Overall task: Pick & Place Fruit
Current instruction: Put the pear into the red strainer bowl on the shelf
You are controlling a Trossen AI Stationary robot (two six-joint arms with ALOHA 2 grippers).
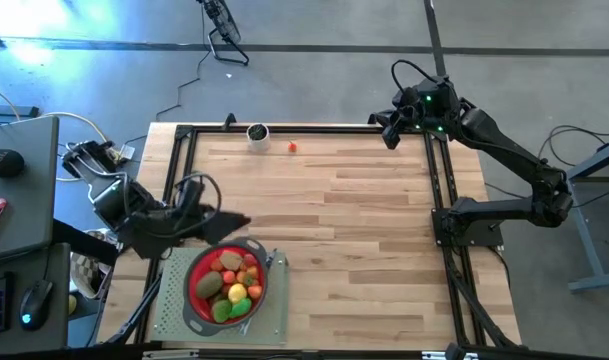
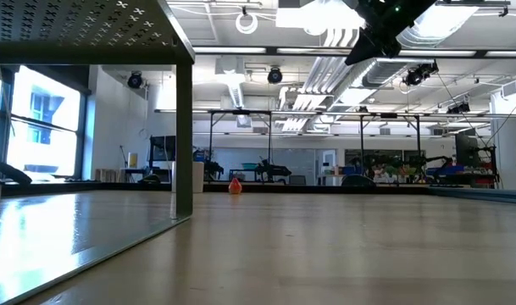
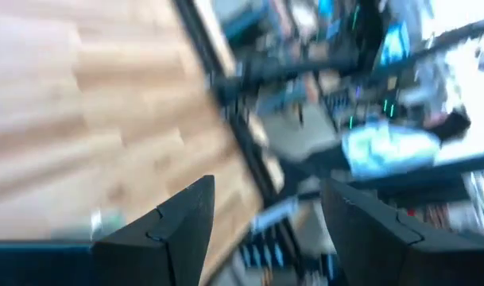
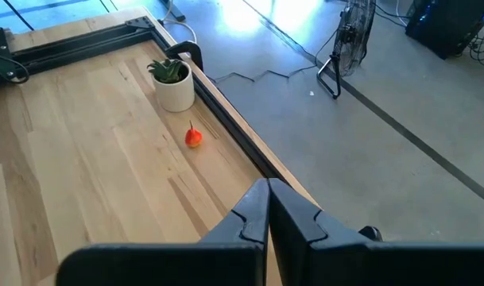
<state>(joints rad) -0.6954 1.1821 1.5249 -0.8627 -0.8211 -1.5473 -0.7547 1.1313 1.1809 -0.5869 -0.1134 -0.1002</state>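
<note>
Wood table [image 1: 364,220] | high: strainer [image 1: 227,281] of fruit [image 1: 234,283] | low: hidden

The left arm reaches in high over the bench's left edge, toward the near-left corner, its left tool [image 1: 236,222] pointing inward with the two fingers [image 3: 182,230] standing apart, nothing between them. The right arm is folded back at the far-right corner, raised high, its right tool [image 4: 268,208] pressed fully closed and empty.
</note>
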